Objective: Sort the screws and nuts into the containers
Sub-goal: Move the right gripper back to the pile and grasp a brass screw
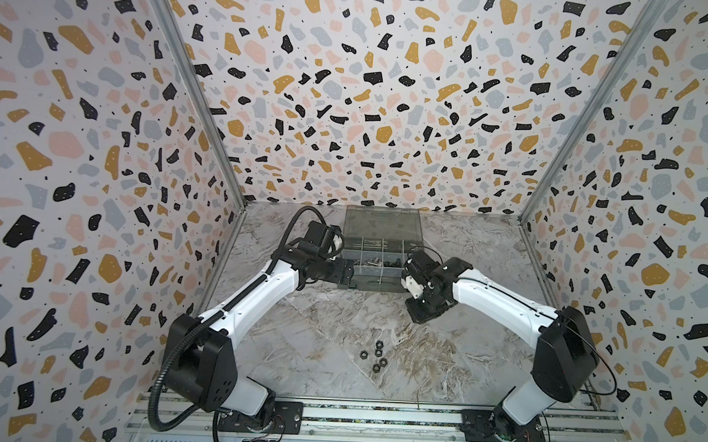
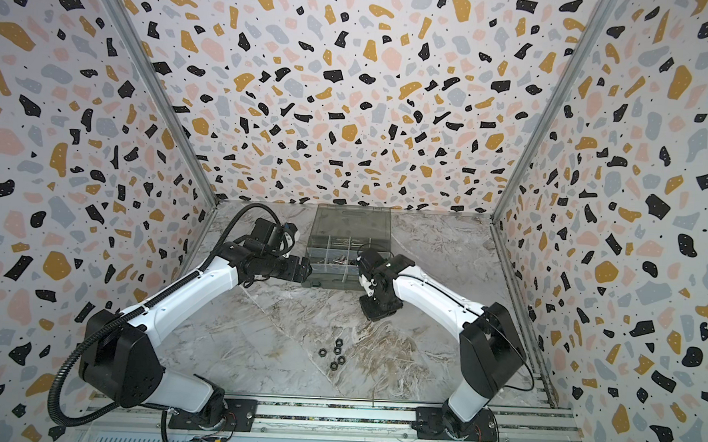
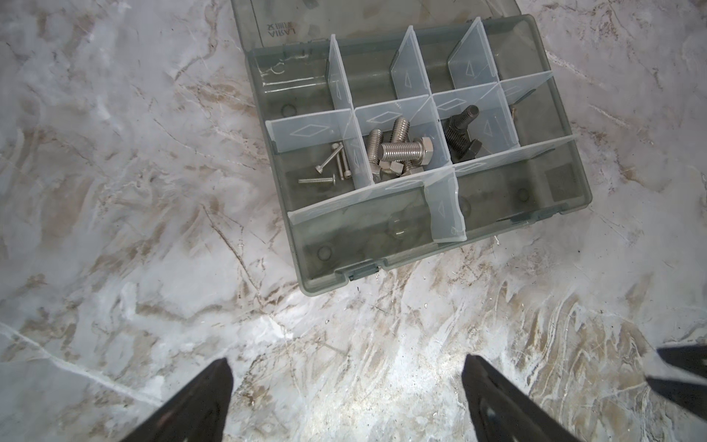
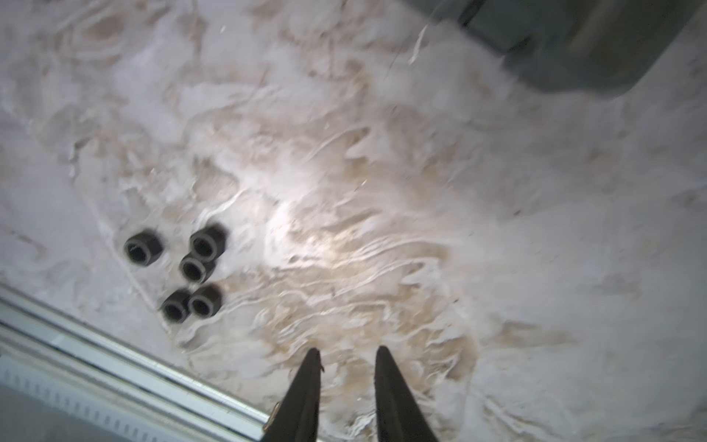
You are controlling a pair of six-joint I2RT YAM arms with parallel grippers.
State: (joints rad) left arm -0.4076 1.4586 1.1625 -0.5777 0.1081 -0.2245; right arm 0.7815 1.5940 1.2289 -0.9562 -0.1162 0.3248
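Right gripper [image 4: 348,350]: I find its jaws narrowly parted, empty. Five black hexagonal metal nuts [image 1: 378,352] lie at its seven o'clock in a top view; left gripper [image 3: 346,359] sits farther.

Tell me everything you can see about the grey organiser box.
The organiser box is smoky-grey translucent plastic, rectangular with rounded corners, sitting flat at the far end of the marble table. Its hinged lid lies open behind it. Paler clear dividers split it into compartments. In the middle row, side by side, one holds thin silver screws, the next thick silver bolts, the next black bolts. The others look empty.
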